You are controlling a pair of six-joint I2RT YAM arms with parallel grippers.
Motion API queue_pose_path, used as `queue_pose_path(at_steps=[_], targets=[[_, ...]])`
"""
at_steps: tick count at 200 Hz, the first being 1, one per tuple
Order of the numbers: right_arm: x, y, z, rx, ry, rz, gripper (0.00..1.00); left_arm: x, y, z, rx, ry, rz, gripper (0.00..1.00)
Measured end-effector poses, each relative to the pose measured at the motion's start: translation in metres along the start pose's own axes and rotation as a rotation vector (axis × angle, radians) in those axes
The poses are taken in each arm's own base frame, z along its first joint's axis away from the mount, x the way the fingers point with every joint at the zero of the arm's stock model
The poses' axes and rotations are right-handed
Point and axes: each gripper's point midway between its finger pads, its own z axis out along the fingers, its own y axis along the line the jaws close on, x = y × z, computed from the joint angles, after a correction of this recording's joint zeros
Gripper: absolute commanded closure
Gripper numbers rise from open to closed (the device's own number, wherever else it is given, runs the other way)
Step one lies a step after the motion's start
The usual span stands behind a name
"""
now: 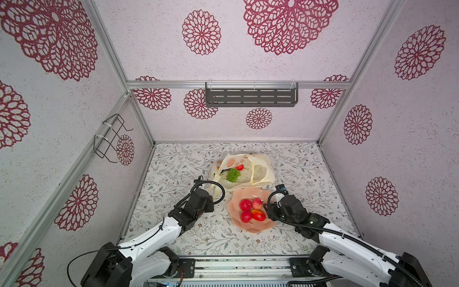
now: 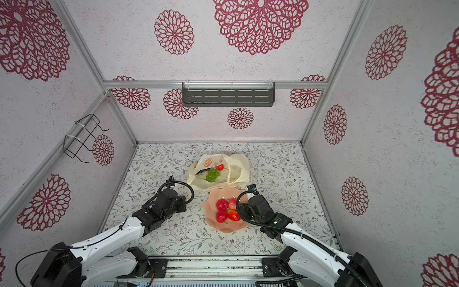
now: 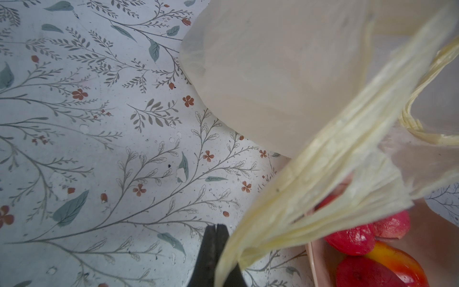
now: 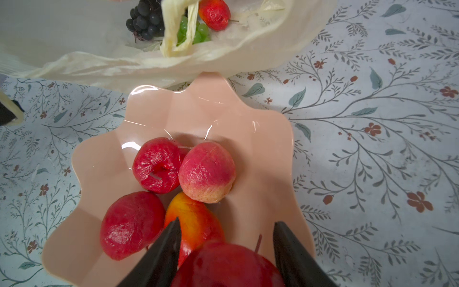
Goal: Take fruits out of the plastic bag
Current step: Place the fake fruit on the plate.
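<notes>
Our left gripper (image 3: 216, 226) pinches fully closed on a handle of the plastic bag (image 3: 273, 74). Our right gripper (image 4: 226, 221), half-spread, clasps a red fruit (image 4: 223, 266) above the bowl (image 4: 223, 104). Green grapes (image 1: 233, 174) lie inside the bag.

Pink scalloped bowl (image 1: 248, 226) on floral tabletop (image 1: 310, 169); grey slotted shelf (image 1: 250, 97) on back wall (image 1: 223, 126); wire rack (image 1: 106, 139), apparently zip-tied.

white arms (image 1: 159, 231) with black joints (image 1: 191, 208) and corrugated black cables (image 1: 347, 236).
</notes>
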Motion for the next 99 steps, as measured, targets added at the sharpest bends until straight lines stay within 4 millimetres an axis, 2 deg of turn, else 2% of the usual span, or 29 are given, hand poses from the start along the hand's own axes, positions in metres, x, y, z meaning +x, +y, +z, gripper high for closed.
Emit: queue_pose_path(at_steps=[39, 99], targets=[[0.0086, -0.0022, 0.0095, 0.017, 0.039, -0.015, 0.36, 0.0007, 0.0011, -0.0008, -0.001, -0.003, -0.001, 1.0], [0.0075, -0.0017, 0.0092, 0.015, 0.035, -0.021, 0.28, 0.0031, 0.0035, -0.0002, -0.009, 0.001, 0.001, 1.0]])
